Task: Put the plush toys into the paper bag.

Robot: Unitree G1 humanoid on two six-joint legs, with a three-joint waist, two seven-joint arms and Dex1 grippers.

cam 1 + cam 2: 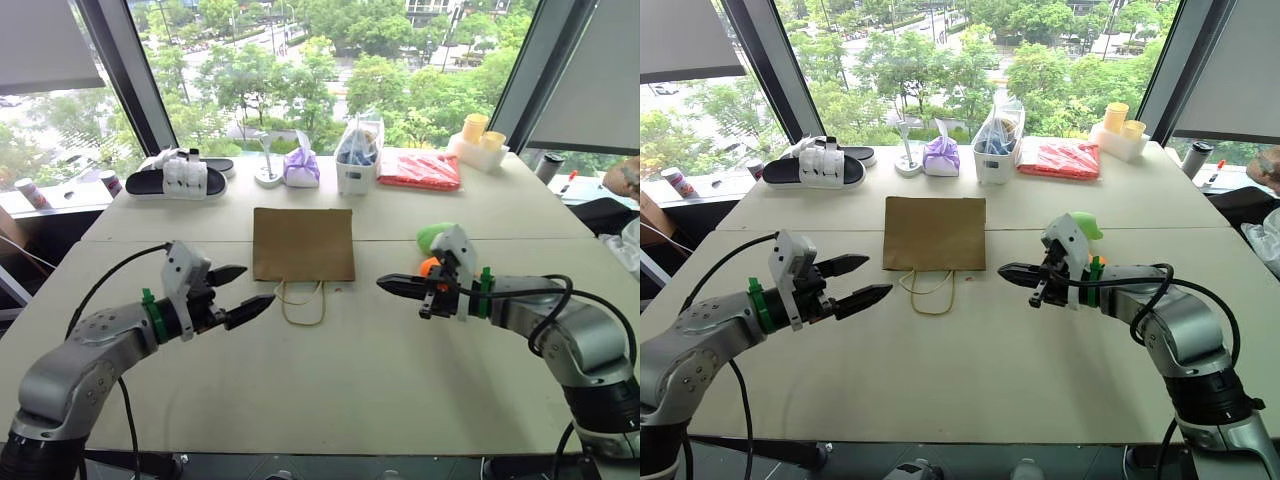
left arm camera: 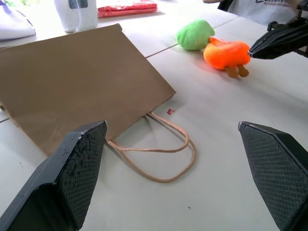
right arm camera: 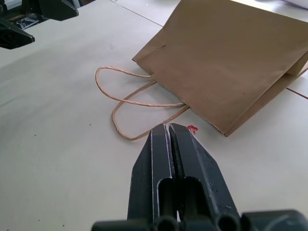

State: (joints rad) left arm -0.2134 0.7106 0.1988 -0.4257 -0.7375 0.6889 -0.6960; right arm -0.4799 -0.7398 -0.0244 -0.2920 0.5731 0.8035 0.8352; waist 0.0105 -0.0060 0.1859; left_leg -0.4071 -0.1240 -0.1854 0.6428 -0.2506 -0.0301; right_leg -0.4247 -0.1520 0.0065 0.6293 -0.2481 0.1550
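A brown paper bag (image 1: 303,243) lies flat at the middle of the table (image 1: 330,380), its loop handles toward the near edge. The green plush toy (image 2: 195,34) and orange plush toy (image 2: 226,54) rest touching each other toward the right edge. The left gripper (image 1: 238,293) hovers spread wide and empty, while the right gripper (image 1: 390,285) hangs pressed closed, holding nothing, beside the toys.

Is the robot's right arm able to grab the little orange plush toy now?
Probably yes. The little orange plush toy lies in the open on the table, right beside the right gripper, with nothing between them. Its fingers are shut, so they must open first.
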